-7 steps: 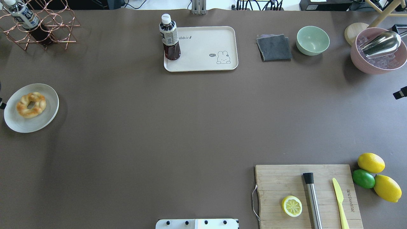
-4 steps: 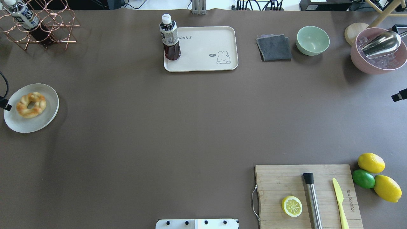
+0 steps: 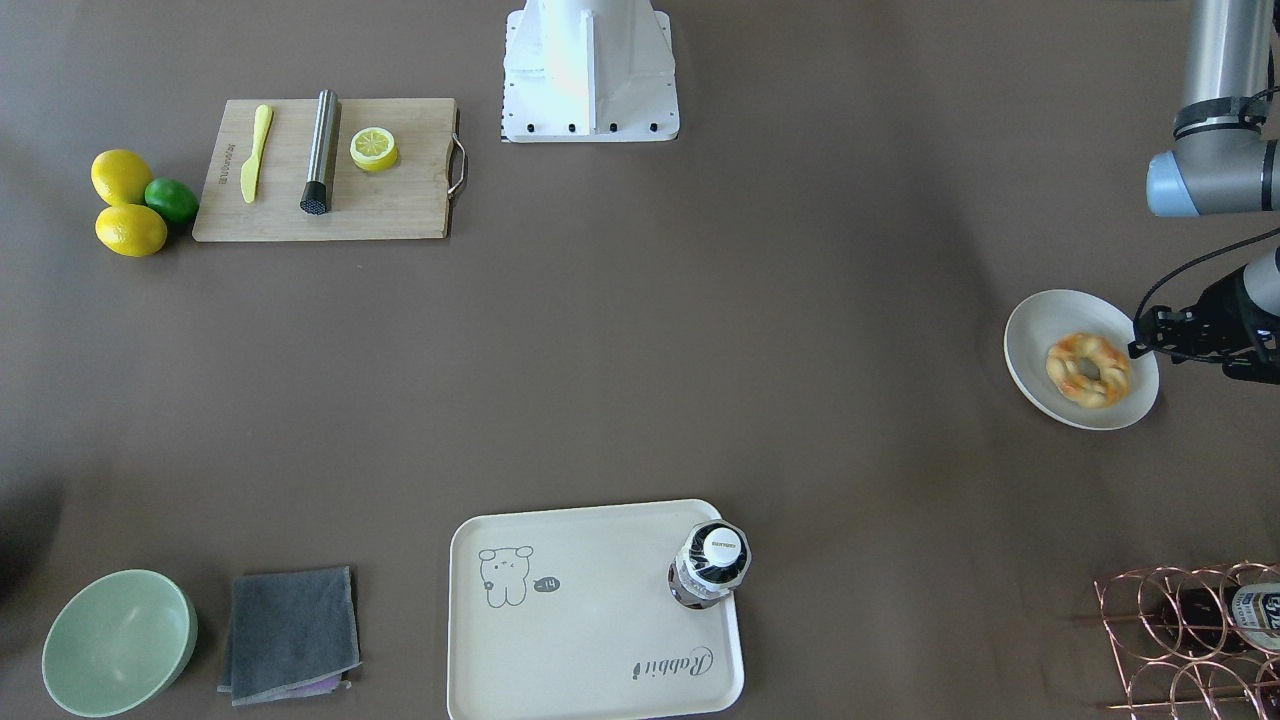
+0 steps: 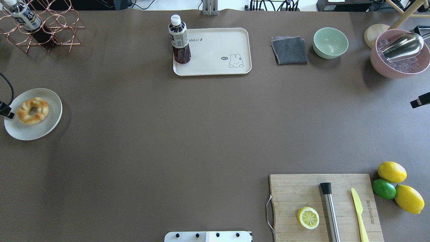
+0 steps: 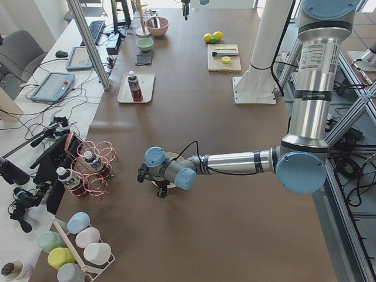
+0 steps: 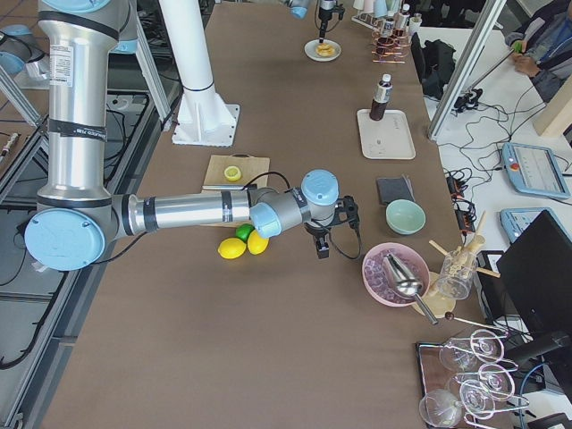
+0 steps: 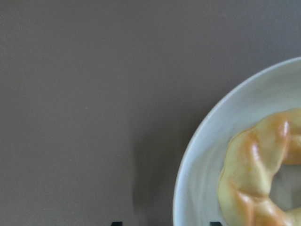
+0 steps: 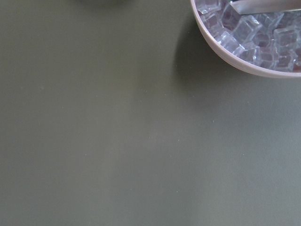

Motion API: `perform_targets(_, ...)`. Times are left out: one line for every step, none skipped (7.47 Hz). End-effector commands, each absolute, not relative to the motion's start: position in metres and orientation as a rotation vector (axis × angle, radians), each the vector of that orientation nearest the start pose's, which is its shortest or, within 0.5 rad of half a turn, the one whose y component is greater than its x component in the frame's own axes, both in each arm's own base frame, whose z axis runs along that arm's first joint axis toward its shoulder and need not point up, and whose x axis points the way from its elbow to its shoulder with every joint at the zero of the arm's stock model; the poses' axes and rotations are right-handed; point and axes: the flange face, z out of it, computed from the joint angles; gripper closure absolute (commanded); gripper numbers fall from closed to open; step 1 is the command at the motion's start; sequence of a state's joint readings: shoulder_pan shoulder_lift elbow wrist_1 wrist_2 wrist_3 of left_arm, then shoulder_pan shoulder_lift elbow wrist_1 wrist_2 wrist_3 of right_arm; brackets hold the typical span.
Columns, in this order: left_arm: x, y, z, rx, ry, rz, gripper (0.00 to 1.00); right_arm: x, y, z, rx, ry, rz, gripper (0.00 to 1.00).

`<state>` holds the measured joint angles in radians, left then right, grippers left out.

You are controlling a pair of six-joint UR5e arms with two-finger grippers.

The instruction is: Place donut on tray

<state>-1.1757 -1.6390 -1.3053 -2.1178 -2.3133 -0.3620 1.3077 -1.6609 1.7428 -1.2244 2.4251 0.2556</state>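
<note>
The donut [image 4: 33, 111], a twisted golden ring, lies on a round white plate [image 4: 50, 101] at the table's left edge. It also shows in the front view [image 3: 1088, 370] and in the left wrist view [image 7: 256, 174]. The cream tray [image 4: 218, 53] with the rabbit drawing sits at the far middle and shows in the front view too [image 3: 590, 640]. My left gripper [image 3: 1145, 335] hovers at the plate's outer edge, beside the donut, with its jaws apart and empty. My right gripper [image 4: 419, 101] is at the right edge near the pink bowl; its fingertips are visible.
A dark drink bottle [image 4: 179, 40] stands on the tray's left end. A copper wire rack [image 4: 43, 27] is at far left. A grey cloth [image 4: 289, 50], a green bowl [image 4: 330, 42] and a pink ice bowl [image 4: 399, 64] are at far right. A cutting board [image 4: 295, 195] is at near right.
My left gripper has edged in from the left border toward the plate. My right gripper has shifted slightly inward. The donut and the tray have not moved.
</note>
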Motion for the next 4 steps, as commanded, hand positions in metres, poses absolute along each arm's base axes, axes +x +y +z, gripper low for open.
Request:
perform_targets(0.146, -0.516, 0.701, 0.032, 0.805, 0.161, 0.78, -0.066, -0.469, 0.573, 0.170, -0.916, -0.187, 0.00)
perform_targets(0.146, -0.516, 0.700, 0.032, 0.805, 0.159, 1.00, -0.066, -0.469, 0.573, 0.170, -0.916, -0.187, 0.00)
perform_targets(0.150, -0.524, 0.687, 0.031, 0.818, 0.128, 1.00, -0.066, -0.469, 0.572, 0.171, -0.917, -0.186, 0.00)
perform_targets(0.154, -0.534, 0.674, 0.033, 0.829, 0.105, 1.00, -0.066, -0.469, 0.569, 0.178, -0.918, -0.190, 0.00)
